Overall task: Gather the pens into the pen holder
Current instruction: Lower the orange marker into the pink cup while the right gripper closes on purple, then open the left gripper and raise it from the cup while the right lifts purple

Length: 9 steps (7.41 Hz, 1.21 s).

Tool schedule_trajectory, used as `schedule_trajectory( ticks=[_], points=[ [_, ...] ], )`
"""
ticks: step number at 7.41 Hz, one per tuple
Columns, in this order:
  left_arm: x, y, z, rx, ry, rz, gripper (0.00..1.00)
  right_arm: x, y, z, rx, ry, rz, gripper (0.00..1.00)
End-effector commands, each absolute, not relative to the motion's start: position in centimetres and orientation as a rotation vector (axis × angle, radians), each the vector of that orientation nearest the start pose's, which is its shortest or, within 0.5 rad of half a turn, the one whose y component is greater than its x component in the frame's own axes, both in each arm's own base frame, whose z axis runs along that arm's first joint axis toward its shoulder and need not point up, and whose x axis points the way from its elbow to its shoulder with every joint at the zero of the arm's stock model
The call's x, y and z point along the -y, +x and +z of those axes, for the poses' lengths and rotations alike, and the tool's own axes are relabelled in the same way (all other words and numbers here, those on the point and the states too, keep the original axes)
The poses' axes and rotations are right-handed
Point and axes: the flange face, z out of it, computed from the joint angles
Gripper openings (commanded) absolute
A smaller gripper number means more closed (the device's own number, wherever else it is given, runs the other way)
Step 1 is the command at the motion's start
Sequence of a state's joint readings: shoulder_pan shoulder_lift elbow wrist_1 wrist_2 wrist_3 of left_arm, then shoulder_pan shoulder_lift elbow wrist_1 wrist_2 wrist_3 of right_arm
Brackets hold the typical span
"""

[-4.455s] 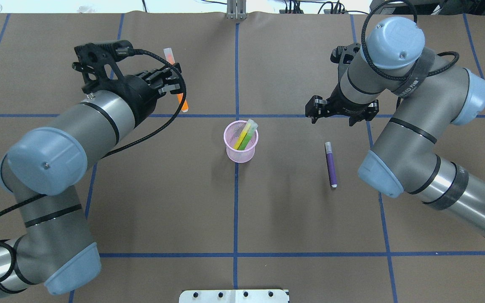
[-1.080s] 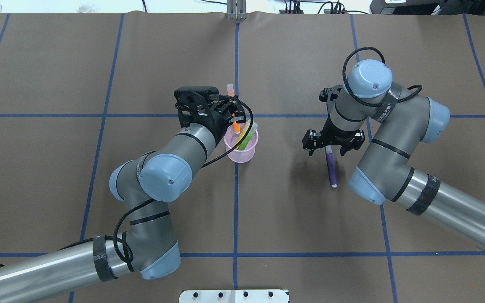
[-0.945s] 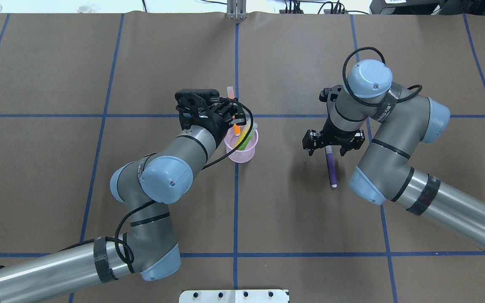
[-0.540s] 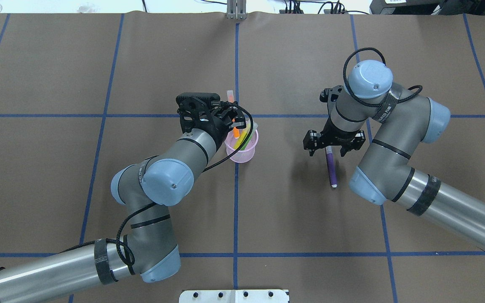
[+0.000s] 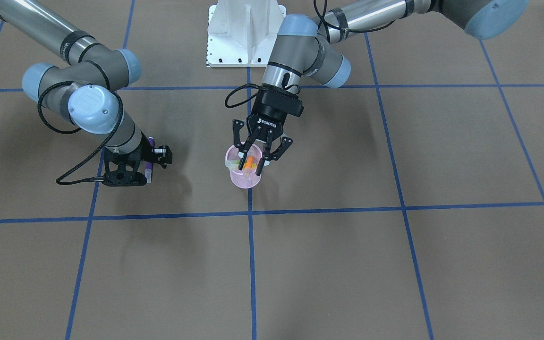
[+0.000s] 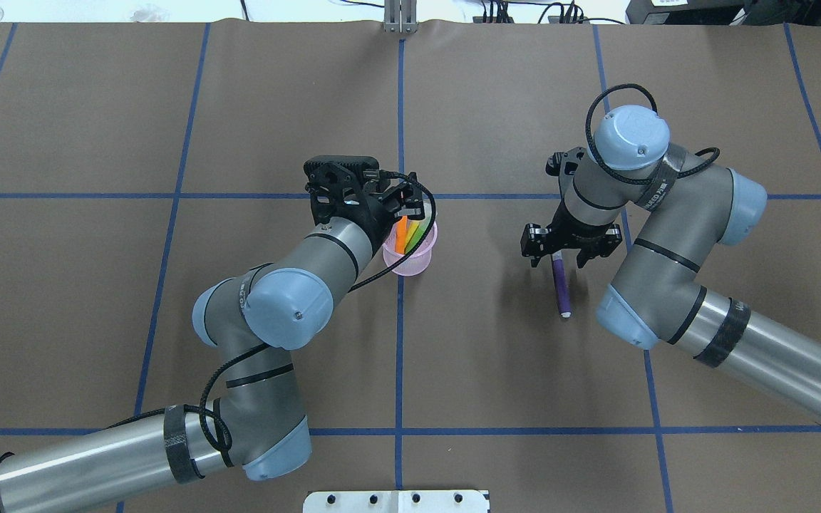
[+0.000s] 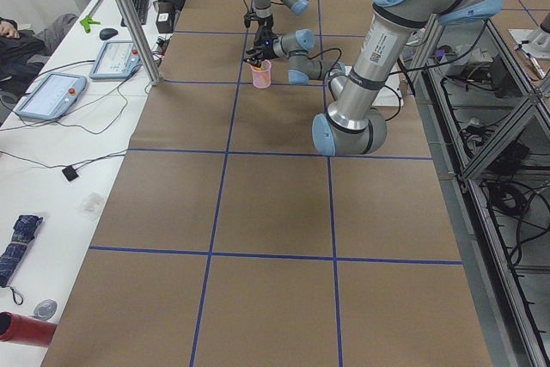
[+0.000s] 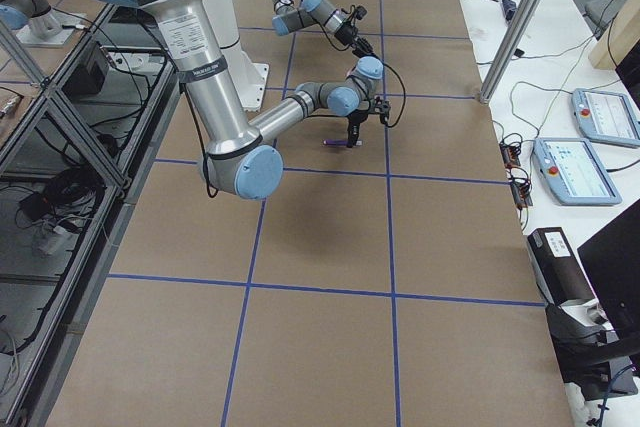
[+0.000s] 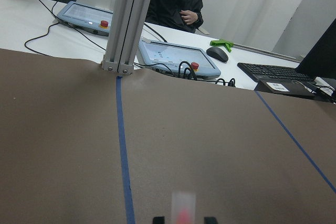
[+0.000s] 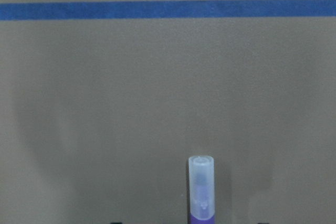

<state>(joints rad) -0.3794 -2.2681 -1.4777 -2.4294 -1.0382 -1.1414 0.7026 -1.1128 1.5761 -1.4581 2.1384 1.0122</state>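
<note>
Orange pen [image 6: 402,235] has dropped out of the left gripper [image 5: 252,158], whose jaws are now spread. It stands near-upright, cap up, in the pen holder [image 5: 243,182] right below. The right gripper [image 6: 560,251], open, straddles the cap end of the purple pen [image 6: 562,288], which lies flat with its cap pointing away from the robot.

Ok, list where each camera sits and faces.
Front-facing: across the table, facing the base; both arms, left gripper over the pen holder.
Overhead: behind robot, looking down; both arms, right gripper over the purple pen.
Exterior left: table's end, lengthwise; left arm near.
Exterior right: opposite end; right arm near.
Left wrist: faces the far desks; fingertips only.
Right wrist: faces the table; fingertips barely.
Overhead and right wrist share the purple pen.
</note>
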Motion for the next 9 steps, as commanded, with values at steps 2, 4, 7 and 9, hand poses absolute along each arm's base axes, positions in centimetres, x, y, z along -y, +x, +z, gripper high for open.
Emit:
schedule_trajectory(
  ticks=[2, 4, 7, 9],
  points=[
    [42.5, 56.0, 14.4, -1.187, 0.973, -0.357, 1.0, 49.2, -45.8, 38.7, 0.774, -0.115, -0.026, 0.52],
    [43.7, 54.4, 13.6, -1.229, 0.941, -0.322, 1.0, 49.2, -45.8, 38.9, 0.771, -0.117, -0.026, 0.44],
    [44.3, 54.0, 13.7, -1.221, 0.945, -0.328, 1.0, 49.1, -46.0, 39.4, 0.762, -0.116, -0.033, 0.45],
    [44.4, 54.0, 13.8, -1.218, 0.946, -0.329, 1.0, 48.9, -46.0, 39.7, 0.759, -0.119, -0.035, 0.45]
  ],
)
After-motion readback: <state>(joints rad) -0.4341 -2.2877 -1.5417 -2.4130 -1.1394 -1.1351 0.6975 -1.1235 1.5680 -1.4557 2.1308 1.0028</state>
